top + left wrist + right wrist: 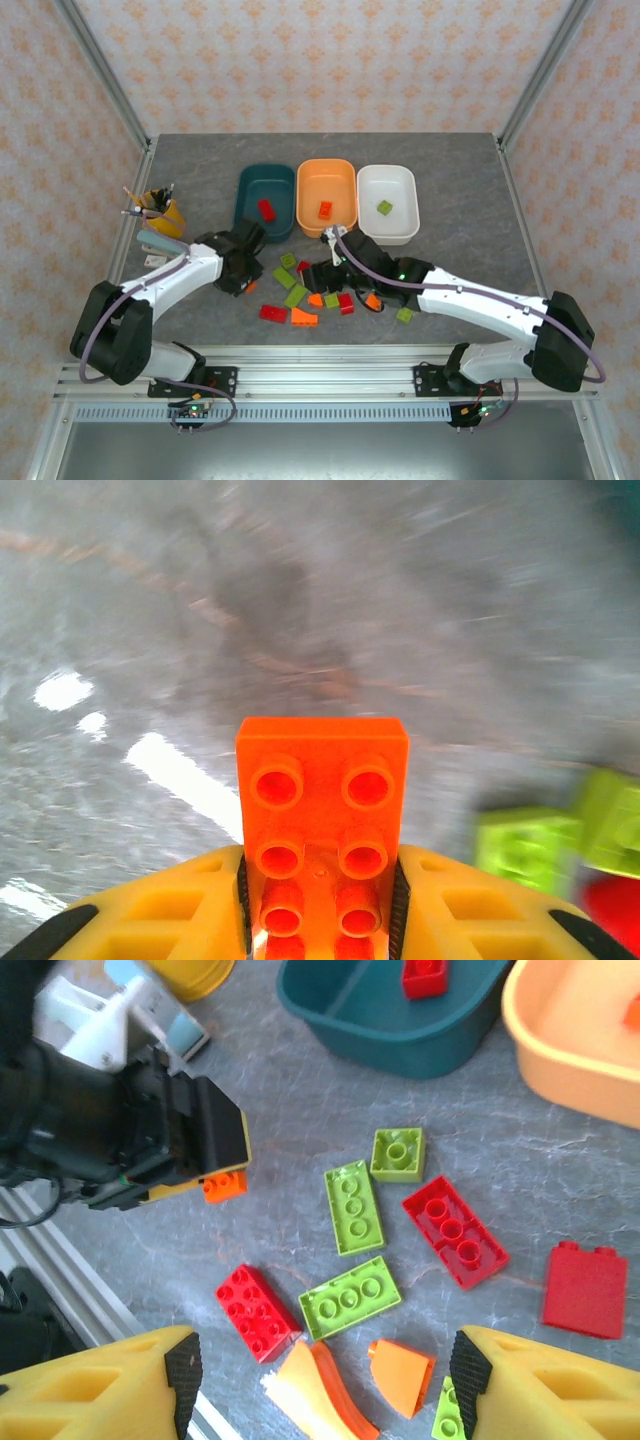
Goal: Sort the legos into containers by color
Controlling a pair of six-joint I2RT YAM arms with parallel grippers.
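Close up, the left wrist view shows an orange lego [322, 820] clamped stud-side up between the yellow fingers [170, 910] of the left gripper [243, 283]. The top view reduces this to a speck of orange low over the grey table [450, 180], just left of the loose legos [297, 295]. From above, the left arm [170, 275] lies bent low in front of the teal tub [245, 190], while the right gripper [325, 1365] hangs over those legos, jaws spread wide with nothing gripped, near the orange tub [310, 172].
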